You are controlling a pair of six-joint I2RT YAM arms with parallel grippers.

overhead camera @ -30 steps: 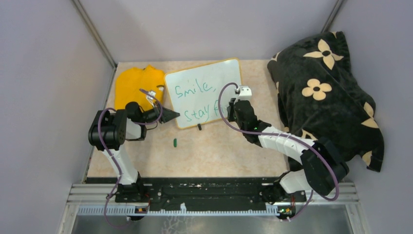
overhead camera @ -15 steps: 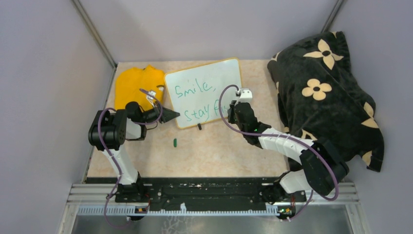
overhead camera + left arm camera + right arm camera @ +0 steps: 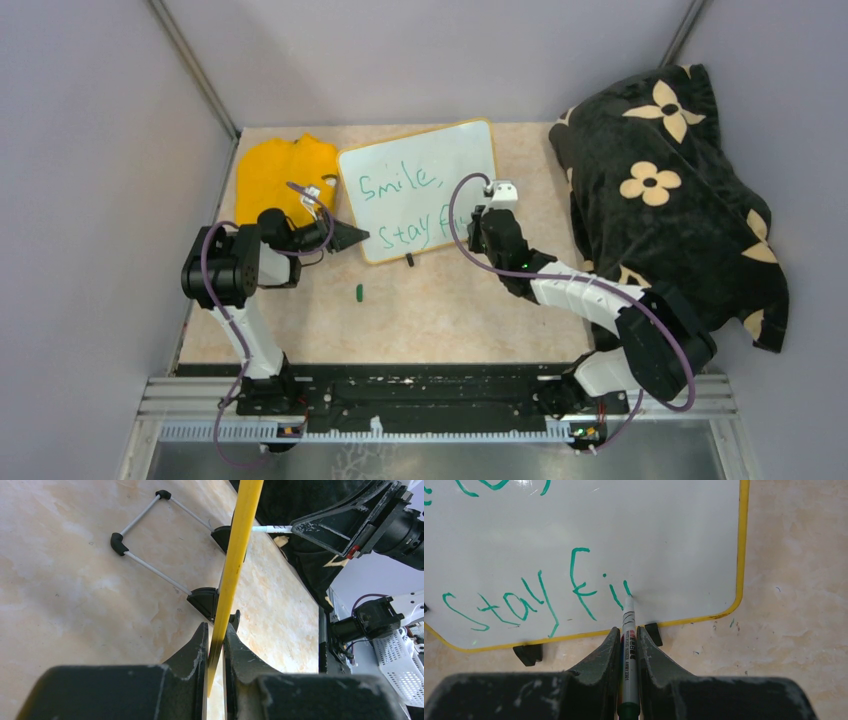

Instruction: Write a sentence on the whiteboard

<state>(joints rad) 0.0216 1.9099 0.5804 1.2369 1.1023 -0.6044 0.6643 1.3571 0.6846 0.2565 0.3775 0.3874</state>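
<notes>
The whiteboard (image 3: 455,160), glossy white with a thin yellow rim, stands tilted on the table. Its sentence (image 3: 402,184) is in green marker and reads "Smile," over "Stay fi" (image 3: 524,605). My right gripper (image 3: 628,630) is shut on a white marker (image 3: 629,640) whose tip touches the board just right of the "i". In the top view the right gripper (image 3: 481,226) is at the board's lower right part. My left gripper (image 3: 216,627) is shut on the whiteboard's yellow edge (image 3: 235,565), at its lower left corner (image 3: 362,238).
A folded yellow cloth (image 3: 280,175) lies left of the board. A black blanket with cream flowers (image 3: 665,190) is heaped on the right. A small green cap (image 3: 359,292) lies on the table in front. Black clip feet (image 3: 528,653) stick out under the board.
The right gripper with the marker has shifted slightly toward the near side. The left arm and the board have not moved.
</notes>
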